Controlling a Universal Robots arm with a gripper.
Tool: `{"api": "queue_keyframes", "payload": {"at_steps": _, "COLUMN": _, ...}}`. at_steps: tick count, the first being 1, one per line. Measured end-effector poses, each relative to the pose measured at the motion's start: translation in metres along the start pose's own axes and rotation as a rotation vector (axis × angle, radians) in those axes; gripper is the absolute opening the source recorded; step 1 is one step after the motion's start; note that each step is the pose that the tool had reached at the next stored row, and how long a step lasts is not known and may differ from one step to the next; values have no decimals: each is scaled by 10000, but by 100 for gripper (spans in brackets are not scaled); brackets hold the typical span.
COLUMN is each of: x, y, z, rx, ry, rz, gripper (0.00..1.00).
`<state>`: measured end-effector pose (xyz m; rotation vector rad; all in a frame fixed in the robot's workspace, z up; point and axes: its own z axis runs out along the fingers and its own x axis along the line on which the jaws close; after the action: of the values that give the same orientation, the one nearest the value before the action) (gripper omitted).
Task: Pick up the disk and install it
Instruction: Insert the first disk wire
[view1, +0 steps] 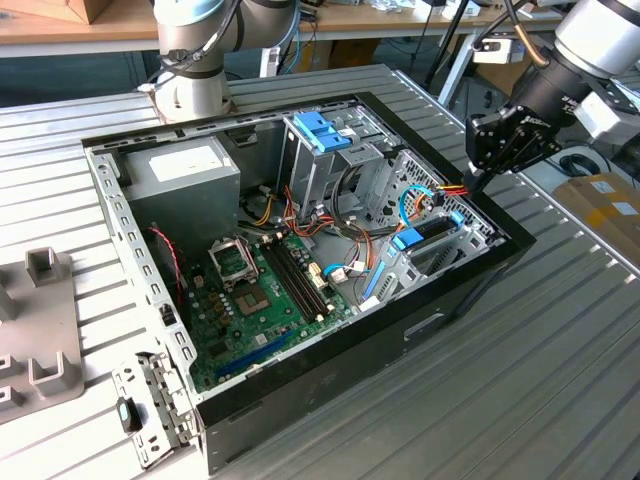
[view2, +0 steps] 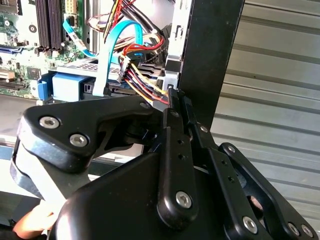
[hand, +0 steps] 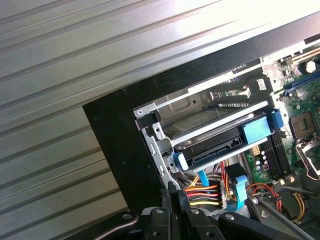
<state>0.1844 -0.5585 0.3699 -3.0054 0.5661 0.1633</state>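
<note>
Exterior view: the gripper (view1: 478, 180) is held over the open computer case's (view1: 470, 290) corner, fingers closed on a red and yellow cable. The disk (view1: 425, 238), blue-framed, is seated in the drive bay just below, beside coloured cables (hand: 207, 192).

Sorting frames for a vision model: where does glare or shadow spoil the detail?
In the first wrist view, glare whitens the ribbed table at one corner. In the second wrist view, a gap behind the cables is blown white, and the gripper, jaws closed on coloured wires, is a dark mass with little detail. The exterior view is evenly lit.
</note>
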Motion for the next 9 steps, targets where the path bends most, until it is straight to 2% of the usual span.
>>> {"api": "queue_keyframes", "payload": {"at_steps": 9, "x": -17, "y": 7, "z": 2, "rx": 0, "ry": 0, "rz": 0, "gripper": 17}}
